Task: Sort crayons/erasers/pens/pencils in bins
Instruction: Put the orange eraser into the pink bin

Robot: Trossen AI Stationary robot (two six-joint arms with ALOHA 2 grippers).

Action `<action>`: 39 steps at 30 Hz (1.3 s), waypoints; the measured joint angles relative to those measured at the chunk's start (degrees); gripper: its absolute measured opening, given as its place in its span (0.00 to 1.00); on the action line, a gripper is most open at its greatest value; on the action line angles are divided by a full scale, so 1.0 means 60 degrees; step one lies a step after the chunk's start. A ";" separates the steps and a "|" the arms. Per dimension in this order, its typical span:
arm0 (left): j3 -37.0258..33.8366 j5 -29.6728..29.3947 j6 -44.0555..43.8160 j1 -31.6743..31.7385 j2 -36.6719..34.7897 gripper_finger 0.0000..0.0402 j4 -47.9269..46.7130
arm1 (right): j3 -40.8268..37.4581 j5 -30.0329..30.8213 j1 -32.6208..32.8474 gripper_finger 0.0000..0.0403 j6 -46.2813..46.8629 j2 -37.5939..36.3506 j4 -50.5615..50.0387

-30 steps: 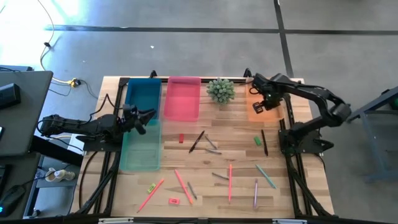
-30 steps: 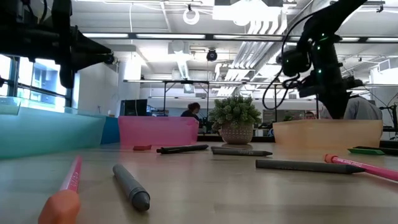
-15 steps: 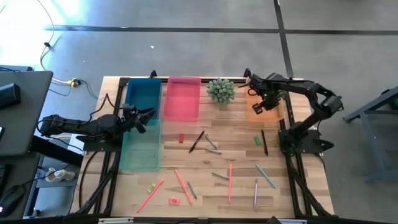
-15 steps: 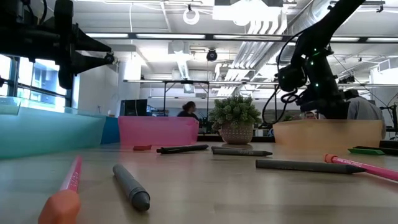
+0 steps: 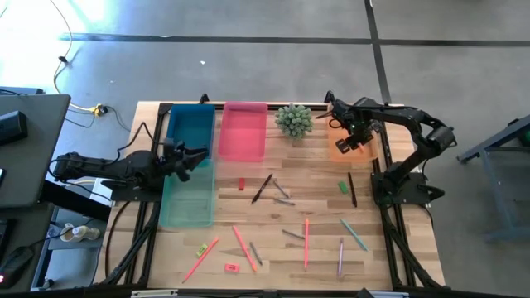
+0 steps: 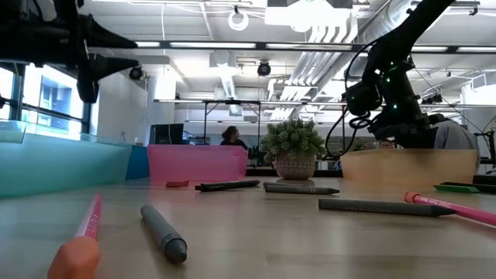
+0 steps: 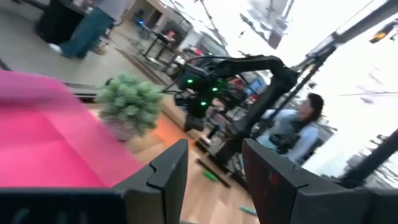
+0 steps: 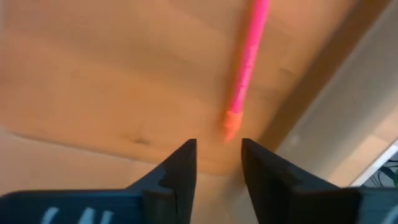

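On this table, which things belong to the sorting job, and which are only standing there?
For the job:
- bins: blue, pink, orange, teal
- pencils
- erasers
- dark pens

Not for the job:
- green plant

a spiky green plant [image 5: 293, 119] in a pale pot sits at the wooden table's [image 5: 315, 257] far edge.

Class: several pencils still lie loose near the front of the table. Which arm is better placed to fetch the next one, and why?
Probably the right: the right gripper hangs open over the orange bin, where a pink pencil already lies. The left gripper is by the blue bin.
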 joint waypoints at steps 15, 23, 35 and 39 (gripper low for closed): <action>0.3252 -0.0094 0.0754 0.0000 0.1351 0.33 -0.3570 | 0.0000 -0.0151 0.0007 0.34 0.0356 -0.2517 0.0095; 0.5104 -0.0108 0.0189 0.0000 0.3350 0.33 -0.6011 | 0.0000 -0.0988 0.0502 0.34 0.0829 -0.4179 0.1123; 0.7683 -0.0108 -0.1106 0.0000 0.6569 0.33 -0.8457 | 0.0000 -0.0711 0.2276 0.34 0.0259 -0.5450 0.4012; 0.8400 -0.0039 -0.1745 0.0022 0.7489 0.33 -0.8779 | 0.0000 -0.0358 0.2689 0.34 -0.0154 -0.5451 0.4557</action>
